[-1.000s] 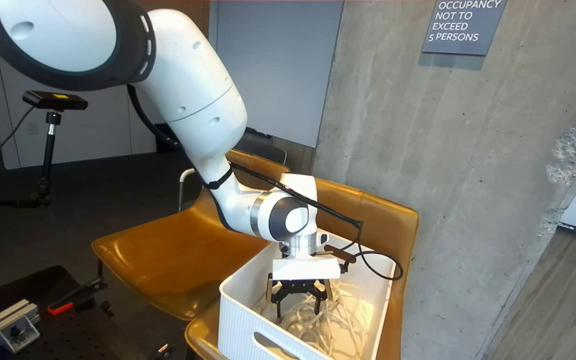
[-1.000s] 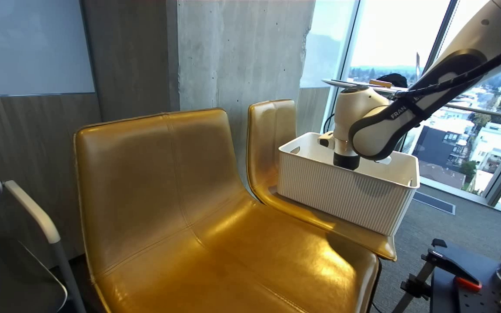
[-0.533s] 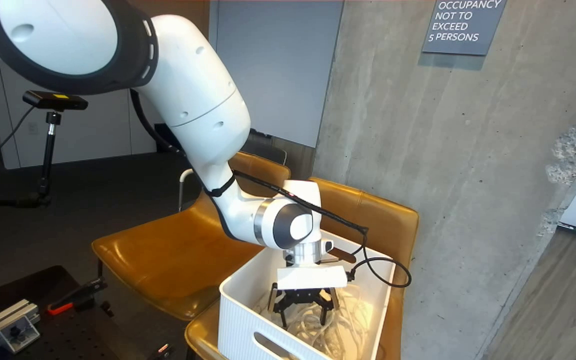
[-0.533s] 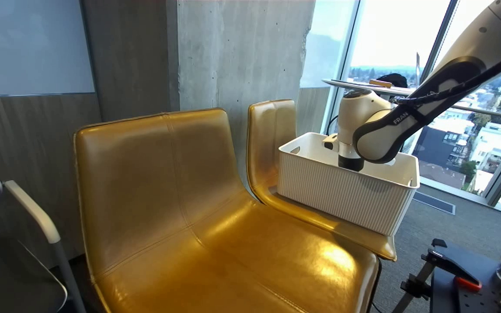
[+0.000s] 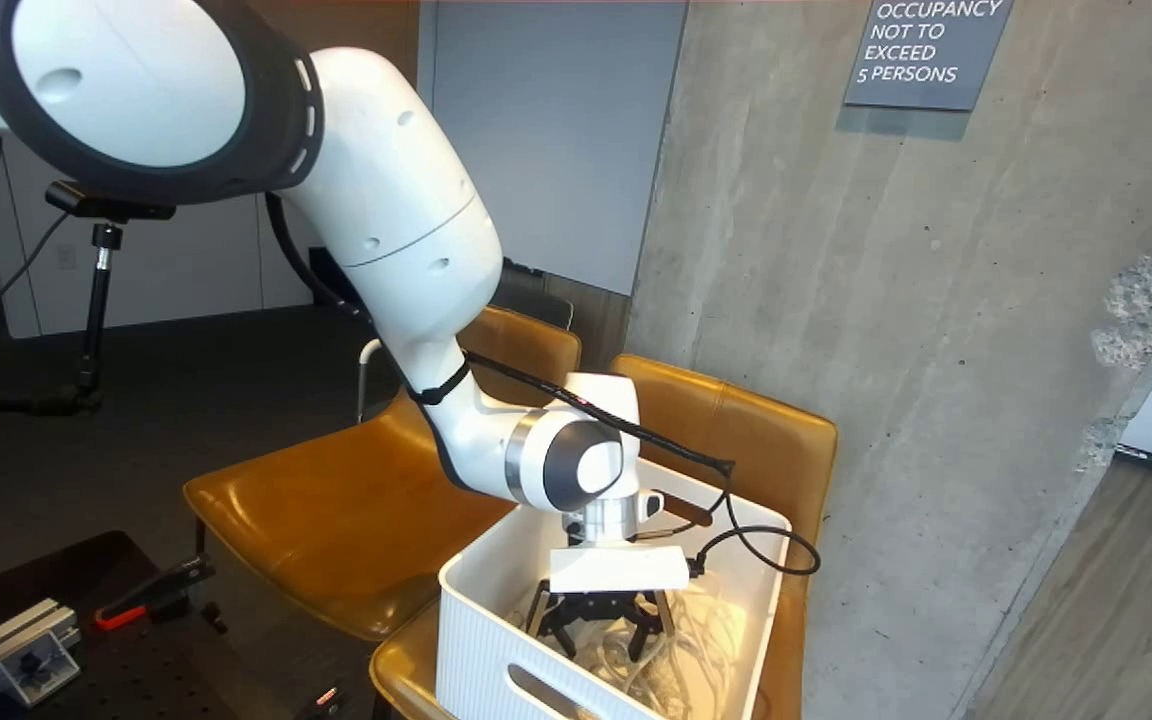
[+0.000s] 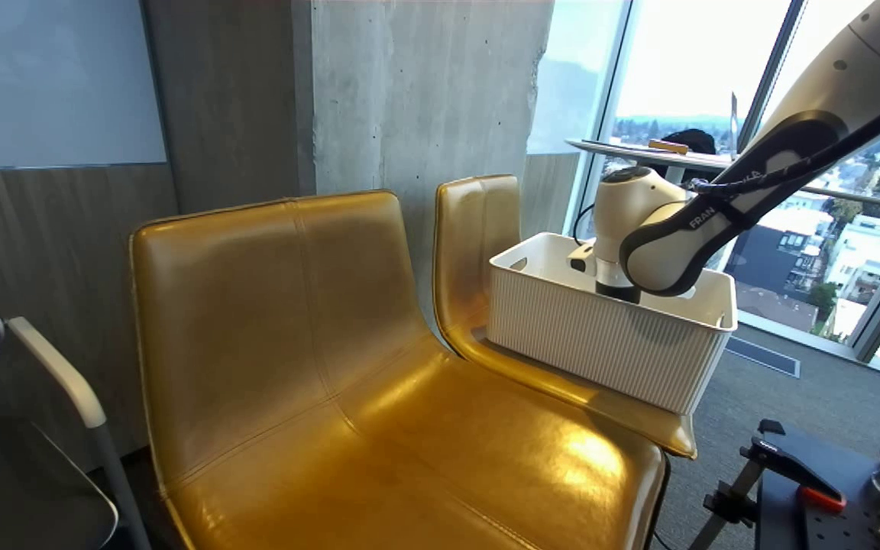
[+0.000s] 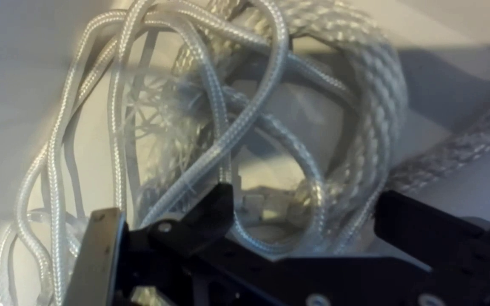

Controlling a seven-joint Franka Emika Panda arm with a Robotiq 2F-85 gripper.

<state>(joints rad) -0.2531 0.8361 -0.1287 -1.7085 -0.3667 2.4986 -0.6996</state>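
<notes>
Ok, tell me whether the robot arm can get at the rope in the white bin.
Probably, yes: its jaws stand apart inside the open-topped bin, close to the rope, and nothing visible blocks them.

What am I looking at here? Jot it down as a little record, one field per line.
Container: white bin, ribbed sides
Standing on: tan chair
Beside that: another chair, also tan
Robot: white arm, lower end down in the bin
Grabbing part: black gripper, fingers apart
Nearest to it: pale cords in loose loops
Also inside: thicker braided coil
Hard to tell: whether the fingers touch any cord
</notes>
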